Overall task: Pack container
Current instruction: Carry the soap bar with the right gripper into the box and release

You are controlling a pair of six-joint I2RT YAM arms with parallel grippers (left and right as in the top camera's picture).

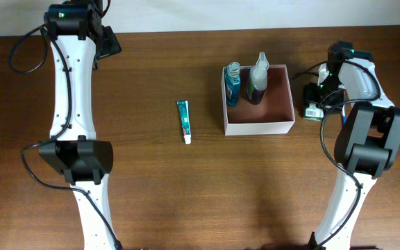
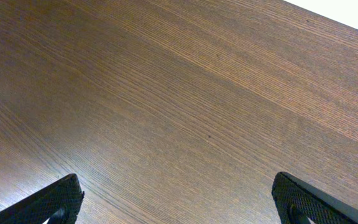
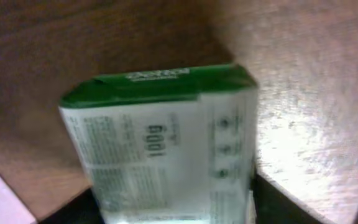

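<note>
The container point(image 1: 259, 128) is a square white-walled box with a reddish-brown inside, right of the table's middle. A blue bottle point(image 1: 232, 83) and a clear spray bottle point(image 1: 257, 80) stand in its back part. My right gripper point(image 1: 317, 103) is just right of the container, closing on a small green-white packet point(image 1: 313, 111). In the right wrist view the packet point(image 3: 160, 124) fills the space between the dark fingers point(image 3: 166, 208), just above the wood. My left gripper point(image 1: 108, 42) is at the far back left, open and empty, its fingertips point(image 2: 178, 202) wide apart over bare wood.
A teal and white toothpaste tube point(image 1: 183, 119) lies flat on the brown wooden table point(image 1: 151, 194), left of the container. The front part of the container's floor is bare. Both arm bases stand at the table's front edge.
</note>
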